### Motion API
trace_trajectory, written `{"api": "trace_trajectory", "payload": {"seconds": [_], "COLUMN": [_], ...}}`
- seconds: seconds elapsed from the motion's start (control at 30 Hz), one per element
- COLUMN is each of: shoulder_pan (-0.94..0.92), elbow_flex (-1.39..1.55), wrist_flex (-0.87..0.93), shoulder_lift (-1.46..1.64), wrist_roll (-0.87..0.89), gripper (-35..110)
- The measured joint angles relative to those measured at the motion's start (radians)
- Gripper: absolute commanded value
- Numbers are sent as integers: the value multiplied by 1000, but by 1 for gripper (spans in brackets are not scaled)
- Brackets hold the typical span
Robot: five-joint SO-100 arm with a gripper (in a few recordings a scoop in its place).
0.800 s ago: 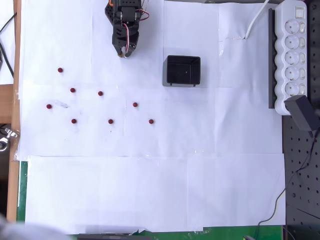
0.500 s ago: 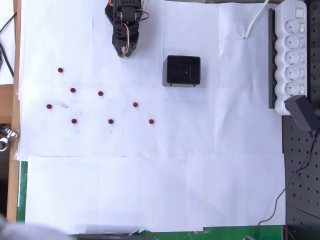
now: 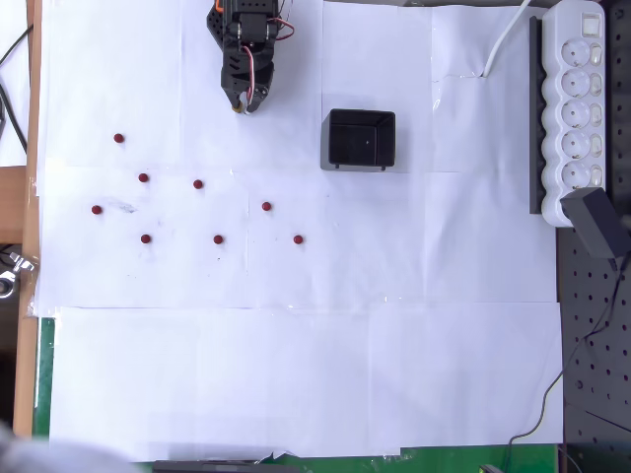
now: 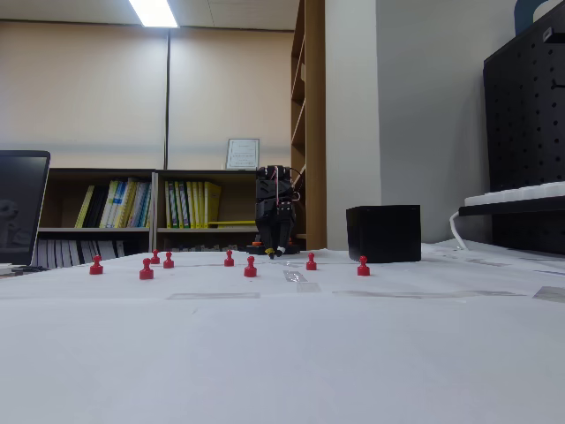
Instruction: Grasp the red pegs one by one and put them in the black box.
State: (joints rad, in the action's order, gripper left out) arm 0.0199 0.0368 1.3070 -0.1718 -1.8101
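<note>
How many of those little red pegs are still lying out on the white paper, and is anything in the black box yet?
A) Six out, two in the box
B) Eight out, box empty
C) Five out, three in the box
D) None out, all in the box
B: the overhead view shows eight red pegs scattered on the paper, and the black box shows only its bare glossy floor.

white pwr strip, bookshelf w/ books
</note>
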Motion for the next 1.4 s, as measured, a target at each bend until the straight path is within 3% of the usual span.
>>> {"api": "trace_trajectory", "payload": {"seconds": [0.5,0.67,1.07,1.4], "shoulder_pan": [-3,-81,-462,-701], "elbow_flex": [0,0,0,15], "wrist_flex": [0,-15,-690,-1049], "shoulder_lift": [0,5,561,865], "wrist_roll": [5,120,428,517], "gripper": [0,0,4,8]}}
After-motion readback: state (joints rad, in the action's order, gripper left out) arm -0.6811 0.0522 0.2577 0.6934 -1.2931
